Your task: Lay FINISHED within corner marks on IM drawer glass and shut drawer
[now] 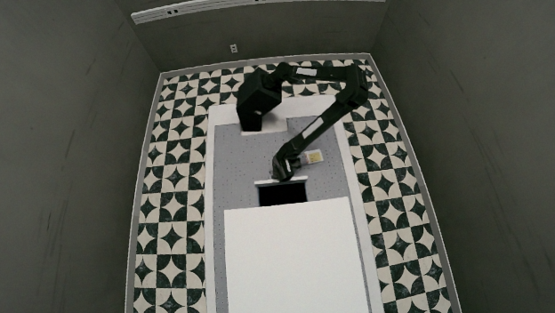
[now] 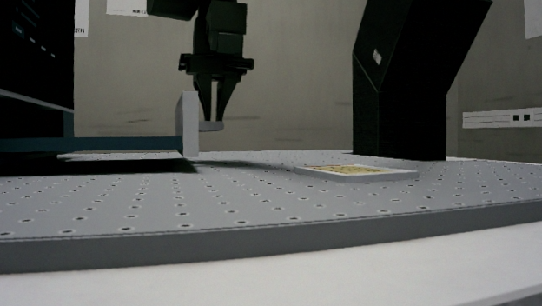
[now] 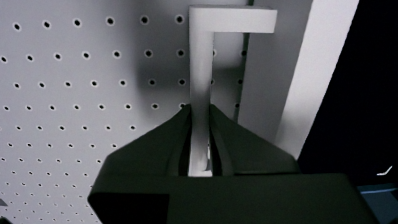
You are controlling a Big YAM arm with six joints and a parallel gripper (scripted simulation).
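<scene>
The gel imager IM (image 1: 293, 253) (image 2: 35, 52) is a white-topped box at the near end of the perforated board (image 1: 240, 164) (image 2: 261, 191) (image 3: 75, 100). Its drawer (image 1: 282, 194) (image 2: 87, 143) (image 3: 305, 75) stands partly pulled out, dark inside, with a white front panel (image 1: 267, 181) (image 2: 188, 123). My gripper (image 1: 285, 175) (image 2: 213, 118) (image 3: 200, 112) is shut on the drawer's white handle bar (image 2: 211, 126) (image 3: 201, 75), just in front of the panel. The cassette FINISHED (image 1: 314, 156) (image 2: 352, 170), a flat pale slab with a yellow face, lies on the board to the right of the gripper, apart from it.
The arm's black base block (image 1: 255, 100) (image 2: 399, 87) stands at the far end of the board, behind the cassette. The board sits on a white table top (image 1: 222, 116), with patterned floor tiles (image 1: 173, 178) around it.
</scene>
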